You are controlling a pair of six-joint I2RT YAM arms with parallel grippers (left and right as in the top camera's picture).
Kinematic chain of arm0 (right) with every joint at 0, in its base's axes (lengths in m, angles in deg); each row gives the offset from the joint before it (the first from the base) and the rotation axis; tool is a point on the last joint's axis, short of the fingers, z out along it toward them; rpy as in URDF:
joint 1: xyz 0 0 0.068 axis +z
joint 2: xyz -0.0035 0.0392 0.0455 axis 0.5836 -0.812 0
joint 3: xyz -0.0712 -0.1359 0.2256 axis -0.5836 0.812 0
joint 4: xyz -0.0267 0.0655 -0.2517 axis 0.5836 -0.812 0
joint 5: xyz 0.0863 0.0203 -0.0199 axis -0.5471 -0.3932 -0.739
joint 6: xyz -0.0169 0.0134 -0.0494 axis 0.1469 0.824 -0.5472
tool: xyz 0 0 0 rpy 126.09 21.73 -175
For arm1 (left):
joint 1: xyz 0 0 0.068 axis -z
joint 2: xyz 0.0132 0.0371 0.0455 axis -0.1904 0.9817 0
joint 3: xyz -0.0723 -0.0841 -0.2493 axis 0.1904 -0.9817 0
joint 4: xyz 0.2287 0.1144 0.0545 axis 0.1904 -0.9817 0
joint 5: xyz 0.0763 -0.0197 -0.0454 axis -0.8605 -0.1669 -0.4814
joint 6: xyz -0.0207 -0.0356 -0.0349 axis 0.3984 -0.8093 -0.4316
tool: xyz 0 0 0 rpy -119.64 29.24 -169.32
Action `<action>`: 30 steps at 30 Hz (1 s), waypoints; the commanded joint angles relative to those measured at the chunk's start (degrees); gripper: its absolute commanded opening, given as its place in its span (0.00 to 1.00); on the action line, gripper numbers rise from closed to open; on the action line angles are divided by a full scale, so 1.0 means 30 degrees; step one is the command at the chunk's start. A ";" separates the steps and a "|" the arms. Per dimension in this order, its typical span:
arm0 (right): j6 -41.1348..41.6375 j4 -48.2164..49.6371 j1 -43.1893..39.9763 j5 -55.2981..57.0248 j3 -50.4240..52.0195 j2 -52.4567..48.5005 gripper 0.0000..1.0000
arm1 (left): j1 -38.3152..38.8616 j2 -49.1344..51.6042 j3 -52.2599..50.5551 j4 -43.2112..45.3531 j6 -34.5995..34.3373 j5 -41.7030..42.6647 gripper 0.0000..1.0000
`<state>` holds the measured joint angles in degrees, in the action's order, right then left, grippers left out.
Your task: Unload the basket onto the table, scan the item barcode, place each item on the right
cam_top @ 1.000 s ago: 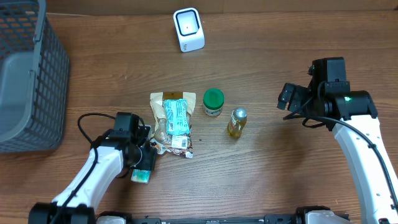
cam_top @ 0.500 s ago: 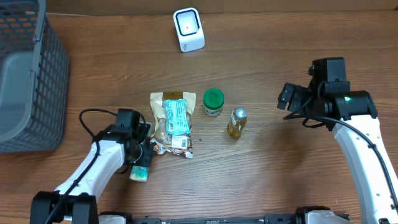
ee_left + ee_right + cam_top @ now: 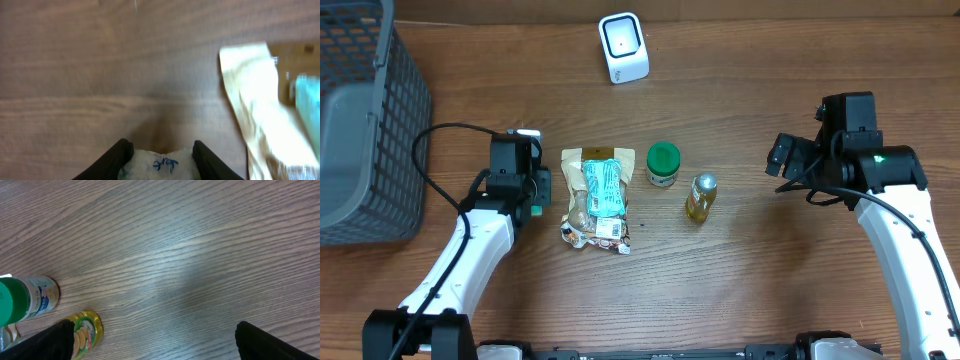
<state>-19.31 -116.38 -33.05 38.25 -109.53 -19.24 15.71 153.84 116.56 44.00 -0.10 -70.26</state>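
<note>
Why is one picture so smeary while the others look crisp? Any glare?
Left wrist view: the whole frame is smeared, the snack bag at its right edge is washed out nearly white, and the small pack in the left claw is soft too. Overhead view: crisp and evenly lit. Right wrist view: sharp wood grain, with a pale sheen on the table.

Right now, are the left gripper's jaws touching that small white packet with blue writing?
Touching. The left wrist view shows the white packet wedged in the left gripper, with both jaws pressed against its sides.
</note>
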 commanded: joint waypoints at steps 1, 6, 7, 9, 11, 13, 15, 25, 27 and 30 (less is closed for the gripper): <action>-0.0109 0.0036 -0.0036 0.0182 -0.0401 0.0117 1.00 | -0.0102 0.0823 0.0291 0.0670 0.0299 -0.0510 0.41; -0.0109 0.0036 -0.0036 0.0182 -0.0401 0.0117 1.00 | -0.0109 0.2361 0.0291 0.2135 0.0306 -0.0525 0.44; -0.0109 0.0036 -0.0036 0.0182 -0.0401 0.0117 1.00 | -0.0109 0.2550 0.0291 0.2368 0.0306 -0.0525 0.45; -0.0109 0.0036 -0.0036 0.0182 -0.0401 0.0117 1.00 | -0.0109 0.2739 0.0291 0.2754 0.0306 -0.0525 0.52; -0.0109 0.0036 -0.0036 0.0182 -0.0401 0.0117 1.00 | -0.0109 0.2732 0.0313 0.3053 0.0313 -0.0539 0.61; -0.0109 0.0036 -0.0036 0.0182 -0.0401 0.0117 1.00 | -0.0109 0.2718 0.0488 0.3118 0.0321 -0.0539 0.84; -0.0109 0.0036 -0.0036 0.0182 -0.0401 0.0117 1.00 | -0.0109 0.2652 0.0882 0.3024 0.0743 -0.0532 1.00; -0.0109 0.0036 -0.0036 0.0182 -0.0401 0.0117 1.00 | -0.0474 0.1552 0.8087 -0.4146 0.0736 -0.0226 0.99; -0.0109 0.0036 -0.0036 0.0182 -0.0401 0.0117 1.00 | -0.0750 0.1552 0.9836 -0.6084 0.0641 -0.0211 1.00; -0.0109 0.0036 -0.0036 0.0182 -0.0401 0.0117 1.00 | -0.1443 0.1552 1.1890 -0.8196 0.0627 -0.0226 1.00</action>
<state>-19.31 -116.38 -33.05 38.28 -109.53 -19.24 13.28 160.00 147.45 22.05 1.39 -71.00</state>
